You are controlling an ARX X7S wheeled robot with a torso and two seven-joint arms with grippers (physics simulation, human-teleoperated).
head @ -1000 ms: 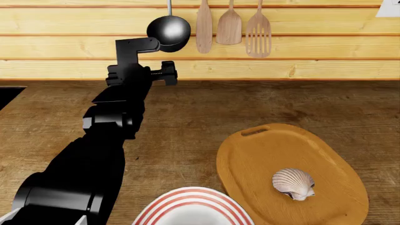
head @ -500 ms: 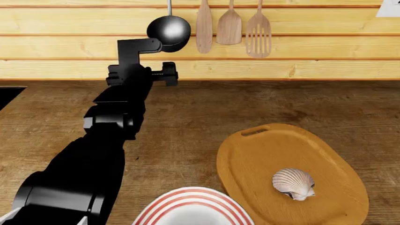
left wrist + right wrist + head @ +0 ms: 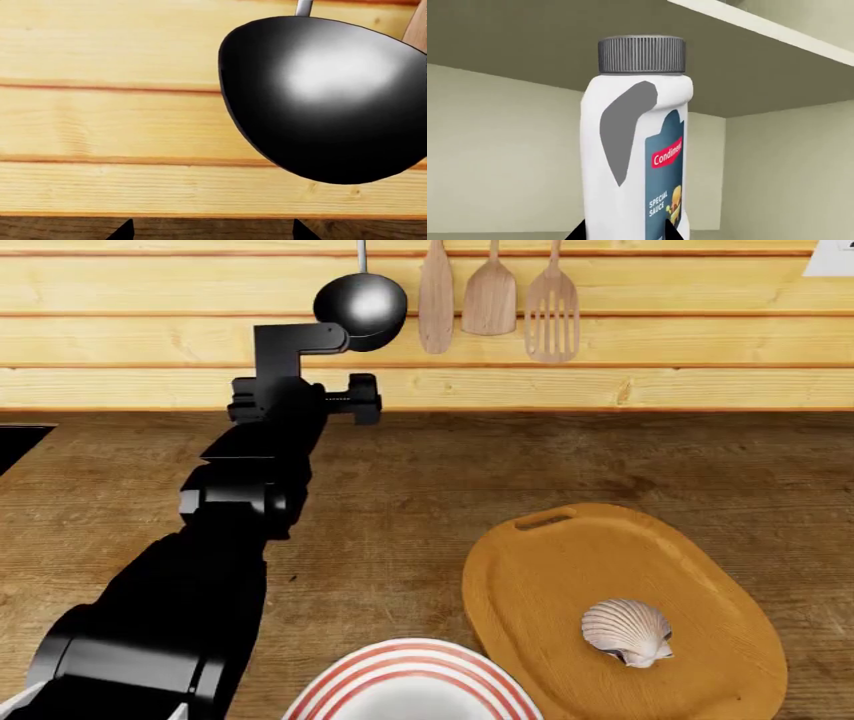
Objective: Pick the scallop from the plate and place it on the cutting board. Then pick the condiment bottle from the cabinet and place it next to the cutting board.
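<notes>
The scallop (image 3: pixel 627 632) lies on the orange-tan cutting board (image 3: pixel 574 560), right of the red-striped plate (image 3: pixel 400 660) at the near edge. In the right wrist view the white condiment bottle (image 3: pixel 637 150) with its grey cap stands upright inside the cabinet. My right gripper (image 3: pixel 626 234) has one dark fingertip against each side of the bottle's lower body, shut on it. It is out of the head view. My left gripper (image 3: pixel 304 392) is raised near the plank wall, far from the board. It is open and empty (image 3: pixel 210 232), tips wide apart.
A black ladle (image 3: pixel 360 305) hangs on the wall just above the left gripper and takes up the upper right of the left wrist view (image 3: pixel 327 100). Wooden spatulas (image 3: pixel 490 295) hang beside it. A cabinet shelf (image 3: pixel 747 25) runs just above the bottle's cap. A dark opening (image 3: pixel 16 440) is at the far left.
The left gripper has drifted very slightly to the right near the ladle. Scallop, board and plate have not moved.
</notes>
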